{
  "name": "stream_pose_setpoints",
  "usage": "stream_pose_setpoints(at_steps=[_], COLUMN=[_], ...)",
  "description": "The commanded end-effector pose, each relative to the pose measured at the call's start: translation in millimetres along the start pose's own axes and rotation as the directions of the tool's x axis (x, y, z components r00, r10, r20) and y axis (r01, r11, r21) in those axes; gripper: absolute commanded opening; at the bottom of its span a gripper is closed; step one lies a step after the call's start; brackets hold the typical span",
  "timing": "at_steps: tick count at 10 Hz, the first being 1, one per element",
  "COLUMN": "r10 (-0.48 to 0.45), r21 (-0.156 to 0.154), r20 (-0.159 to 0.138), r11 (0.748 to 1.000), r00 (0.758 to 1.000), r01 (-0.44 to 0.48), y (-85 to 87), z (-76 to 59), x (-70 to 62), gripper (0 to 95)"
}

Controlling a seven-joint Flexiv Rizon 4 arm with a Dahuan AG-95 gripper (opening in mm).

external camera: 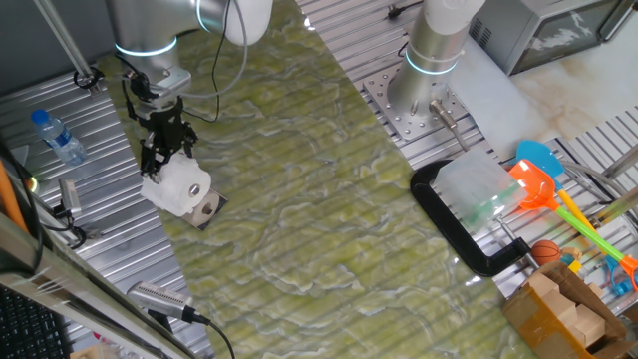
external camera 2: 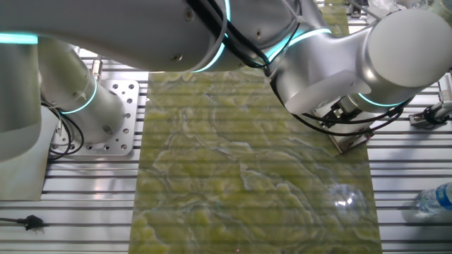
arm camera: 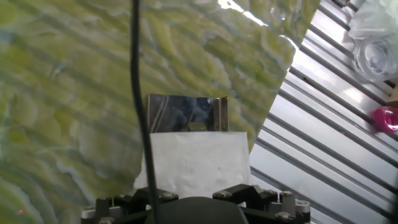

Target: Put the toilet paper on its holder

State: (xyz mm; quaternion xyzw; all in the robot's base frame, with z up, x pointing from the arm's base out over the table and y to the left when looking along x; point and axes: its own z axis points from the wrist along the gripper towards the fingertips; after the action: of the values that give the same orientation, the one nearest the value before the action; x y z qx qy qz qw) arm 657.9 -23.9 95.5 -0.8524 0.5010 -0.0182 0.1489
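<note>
The white embossed toilet paper (external camera: pixel 177 189) sits at the mat's left edge, its dark core hole facing forward right. It rests against the holder (external camera: pixel 209 207), a shiny dark plate lying on the mat. My gripper (external camera: pixel 166 160) comes down from above, its dark fingers straddling the roll's top and open. In the hand view the toilet paper (arm camera: pixel 196 158) fills the space just ahead of the hand, with the holder (arm camera: pixel 186 113) right behind it. The holder's rod end shows in the roll's core. In the other fixed view the arm covers the roll, and only a corner of the holder (external camera 2: pixel 351 143) shows.
A clear water bottle (external camera: pixel 58 137) lies on the ribbed metal to the left. A big black C-shaped clamp (external camera: pixel 469 234) and colourful plastic toys (external camera: pixel 543 179) are at the right. A second arm's base (external camera: pixel 434 60) stands at the back. The green mat (external camera: pixel 329 199) covers the middle.
</note>
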Motion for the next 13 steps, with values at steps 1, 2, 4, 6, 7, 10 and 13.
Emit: stream_pose_setpoints(at_steps=[1,2,4,6,7,10,13], r10=[0.015,0.016,0.026,0.052,0.064,0.103,0.186], r21=[0.000,-0.001,-0.022,-0.054,-0.060,-0.068,-0.081], r20=[0.001,0.000,0.009,0.021,0.023,0.016,-0.025], r11=[1.000,1.000,0.999,0.997,0.996,0.992,0.979], r00=[1.000,1.000,1.000,0.998,0.998,0.995,0.982], r01=[-0.015,-0.016,-0.026,-0.051,-0.062,-0.102,-0.188], y=[0.1,0.0,-0.1,-0.3,-0.9,-2.7,-5.7], z=[-3.7,-4.9,-6.7,-8.7,-12.4,-24.9,-34.4], x=[-0.6,-0.9,-1.4,-2.0,-3.3,-8.0,-13.8], gripper=[95.0,95.0,95.0,95.0,95.0,95.0,95.0])
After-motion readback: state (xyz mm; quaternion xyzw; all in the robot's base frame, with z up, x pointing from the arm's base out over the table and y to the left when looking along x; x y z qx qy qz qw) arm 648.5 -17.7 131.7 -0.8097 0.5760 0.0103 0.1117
